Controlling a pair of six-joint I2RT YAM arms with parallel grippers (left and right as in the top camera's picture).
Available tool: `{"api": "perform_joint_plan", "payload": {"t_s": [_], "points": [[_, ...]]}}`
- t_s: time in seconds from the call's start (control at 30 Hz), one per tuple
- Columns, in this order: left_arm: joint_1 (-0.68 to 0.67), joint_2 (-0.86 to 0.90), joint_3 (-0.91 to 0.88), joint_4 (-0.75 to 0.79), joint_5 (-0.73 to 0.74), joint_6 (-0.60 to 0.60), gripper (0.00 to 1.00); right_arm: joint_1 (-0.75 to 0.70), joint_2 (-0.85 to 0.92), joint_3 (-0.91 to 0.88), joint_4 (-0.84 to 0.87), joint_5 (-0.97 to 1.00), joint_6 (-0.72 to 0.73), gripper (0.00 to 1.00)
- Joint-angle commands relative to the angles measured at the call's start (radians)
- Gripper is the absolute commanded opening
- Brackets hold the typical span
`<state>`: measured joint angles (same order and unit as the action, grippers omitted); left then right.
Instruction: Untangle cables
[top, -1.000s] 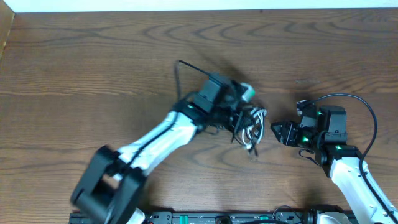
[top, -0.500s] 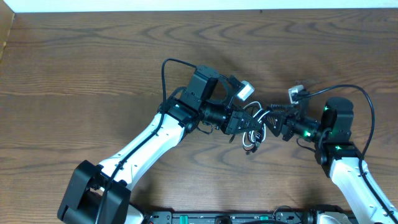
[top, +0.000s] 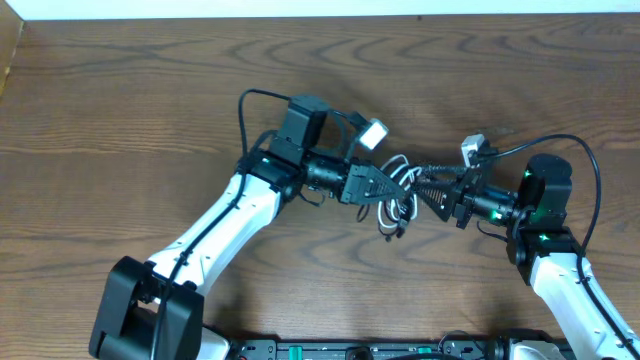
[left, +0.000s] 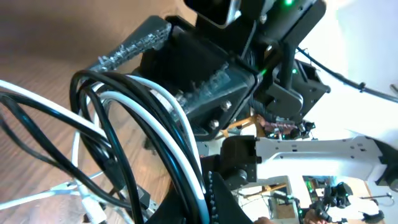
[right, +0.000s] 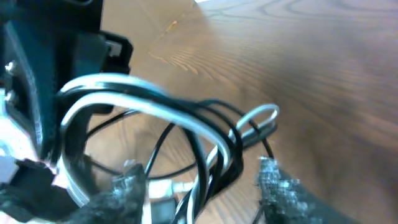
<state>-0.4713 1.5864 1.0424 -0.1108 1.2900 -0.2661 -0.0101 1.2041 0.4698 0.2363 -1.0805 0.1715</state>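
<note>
Tangled thin white and black cables (top: 397, 208) between two grippers, near the middle of the brown wooden table (top: 150, 100).
The left gripper (top: 388, 186) pinches the bundle with its fingers pressed together; the right gripper (top: 424, 190) has its fingers spread around the loops.

The brown wooden table (top: 120, 90) is marked by a pronounced wavy grain and finished smooth, with a low sheen. The thin white cable (left: 181, 146) and the thin black cable (left: 115, 152) are sheathed in smooth, glossy plastic. The dark finger pads (right: 283, 190) of the right gripper (right: 202, 190) are covered in a rough, grainy, matt texture. The left arm's white shell (top: 225, 225) is made of smooth, hard plastic.
</note>
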Motion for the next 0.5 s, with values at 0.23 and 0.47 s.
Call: {"api": "perform_joint_plan", "payload": {"t_s": [0.23, 0.47], "points": [[0.077, -0.006, 0.009, 0.001, 0.283, -0.005, 0.08, -0.003, 0.0, 0.003, 0.051, -0.032, -0.11, 0.76], [0.076, -0.006, 0.009, 0.001, 0.283, -0.006, 0.07, -0.003, 0.0, 0.003, 0.226, -0.098, -0.109, 0.74]]}}
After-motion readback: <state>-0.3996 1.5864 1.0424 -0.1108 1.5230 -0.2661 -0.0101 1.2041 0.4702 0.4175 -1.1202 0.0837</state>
